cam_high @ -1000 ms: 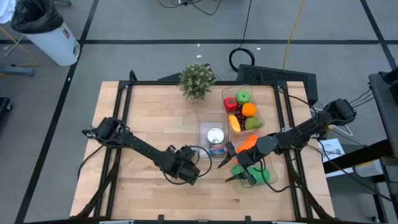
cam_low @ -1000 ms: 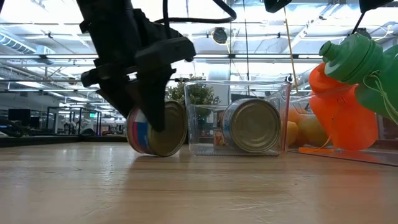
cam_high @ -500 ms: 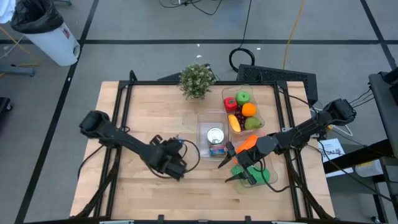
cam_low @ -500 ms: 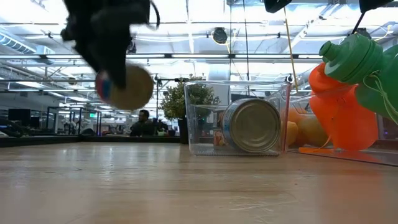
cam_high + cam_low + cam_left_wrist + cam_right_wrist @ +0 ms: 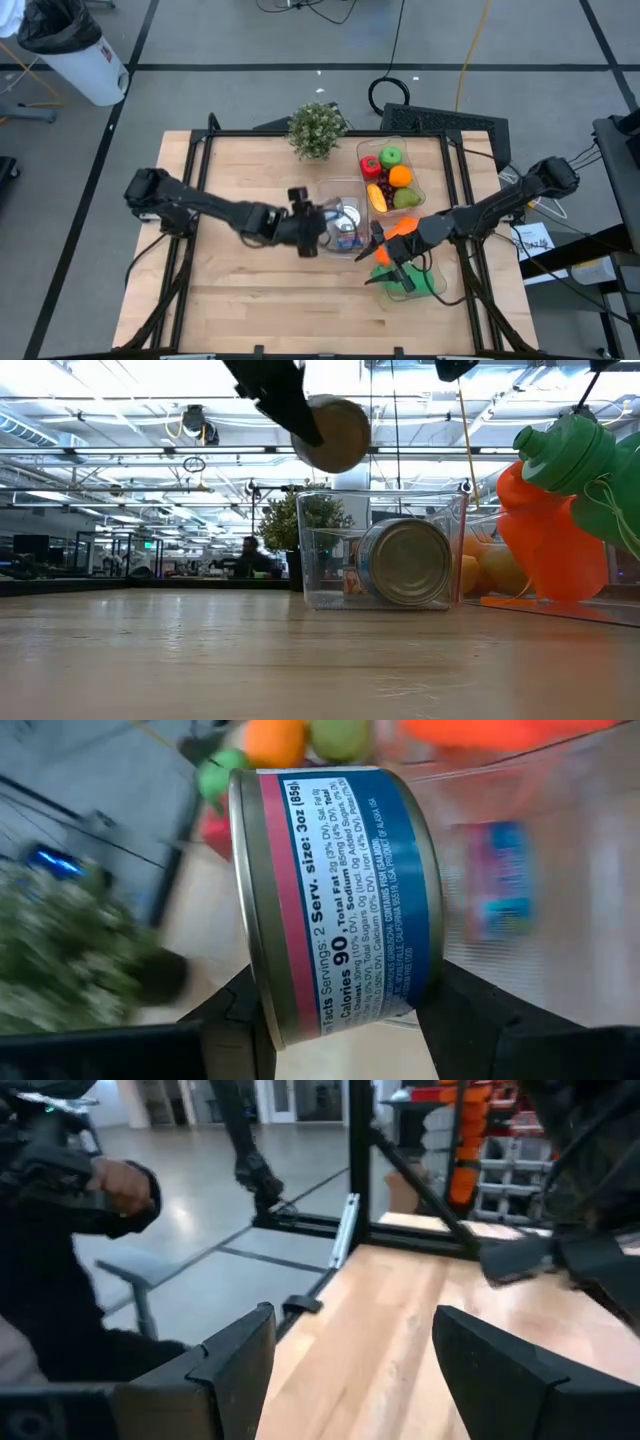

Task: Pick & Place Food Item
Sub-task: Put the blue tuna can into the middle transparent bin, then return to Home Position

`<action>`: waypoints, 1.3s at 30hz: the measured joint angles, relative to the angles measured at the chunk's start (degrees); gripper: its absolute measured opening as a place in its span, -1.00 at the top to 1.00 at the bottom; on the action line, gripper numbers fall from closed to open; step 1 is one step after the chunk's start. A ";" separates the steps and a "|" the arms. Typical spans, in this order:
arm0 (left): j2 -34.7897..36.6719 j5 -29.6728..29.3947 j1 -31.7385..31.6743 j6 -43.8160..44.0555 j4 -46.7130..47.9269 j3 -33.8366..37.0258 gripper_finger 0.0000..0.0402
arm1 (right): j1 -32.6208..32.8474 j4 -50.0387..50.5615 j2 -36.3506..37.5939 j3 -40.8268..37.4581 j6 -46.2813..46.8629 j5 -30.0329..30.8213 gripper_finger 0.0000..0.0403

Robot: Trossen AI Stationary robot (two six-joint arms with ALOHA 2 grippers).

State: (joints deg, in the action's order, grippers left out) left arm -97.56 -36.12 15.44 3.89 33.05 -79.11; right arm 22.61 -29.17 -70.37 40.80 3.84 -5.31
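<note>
The left pincer (image 5: 312,228) is clamped on a can (image 5: 335,900), one dark finger (image 5: 235,1020) on each side of its round wall, so the jaws stand about half apart with the can filling the gap. The can lies on its side in the grip, its blue and pink label turned toward the wrist camera. It hangs in the air well clear of the worktop (image 5: 250,170), just above the left rim of the clear bin (image 5: 380,550) near the middle of the worktop. From table height the can (image 5: 332,433) shows its flat metal end, higher than the bin's top edge and over its left wall.

Inside that bin a second can (image 5: 403,562) lies on its side, with another standing upright beside it.

To the right and farther back sits a clear tray (image 5: 420,180) with toy fruit: a green apple (image 5: 390,156), an orange (image 5: 400,176), a red piece (image 5: 369,166), and a yellow piece (image 5: 377,198).

The right pincer (image 5: 385,262) waits high at the near right of the worktop, over a green bottle (image 5: 410,282) and beside an orange bottle (image 5: 398,229). Its jaws are partly open with nothing between them; the wrist view shows only bare wood and the frame past its fingers (image 5: 235,1360).

A potted plant (image 5: 317,130) stands at the far edge. A person's sleeve (image 5: 60,1280) shows in the room beyond.
</note>
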 joint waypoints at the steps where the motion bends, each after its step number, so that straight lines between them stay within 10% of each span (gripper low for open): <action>1: 0.02 -0.01 -1.13 -3.07 -0.57 0.00 0.13 | 0.00 0.85 0.83 0.02 0.00 0.72 -0.26; 11: -4.13 7.44 -11.54 -20.65 -4.33 0.00 0.13 | -0.08 8.16 5.63 0.02 -2.03 1.23 -0.26; 29: -13.46 0.74 -13.28 -25.85 -8.62 -0.12 0.11 | -0.11 9.38 5.58 0.02 -3.04 1.23 -0.26; 39: -13.16 -1.33 -12.95 -22.66 -9.54 -0.22 -0.93 | -0.13 9.49 5.55 0.02 -3.04 1.23 -0.26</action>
State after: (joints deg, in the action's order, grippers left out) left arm -110.72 -37.45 2.49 -18.77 23.51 -79.33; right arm 22.48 -19.68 -64.82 40.82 0.80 -4.08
